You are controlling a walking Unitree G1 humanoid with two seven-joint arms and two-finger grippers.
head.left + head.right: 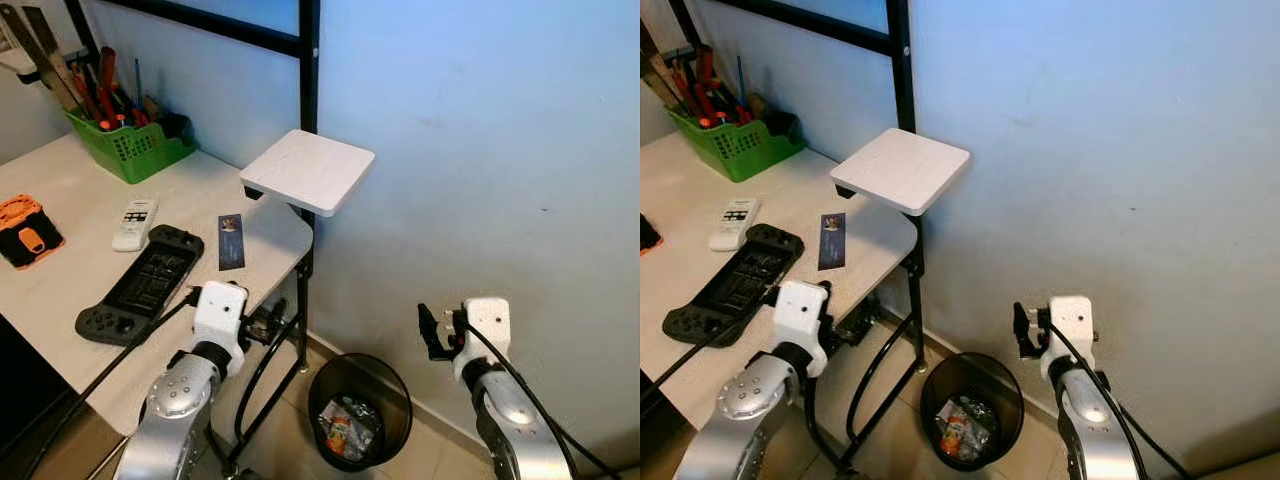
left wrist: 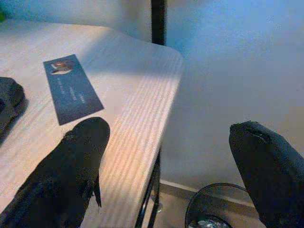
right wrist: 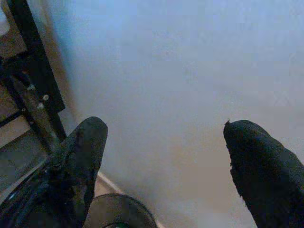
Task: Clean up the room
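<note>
A black waste bin stands on the floor to the right of the desk, with colourful wrappers inside. On the light wooden desk lie a black game controller, a white remote and a dark blue card. My left gripper hangs at the desk's front corner, above and left of the bin; it is open and holds nothing. My right gripper is raised to the right of the bin, near the wall, also open with nothing in it.
A green basket of tools sits at the desk's back. An orange and black device lies at the left edge. A white square shelf juts from the black frame. The blue-white wall is close ahead.
</note>
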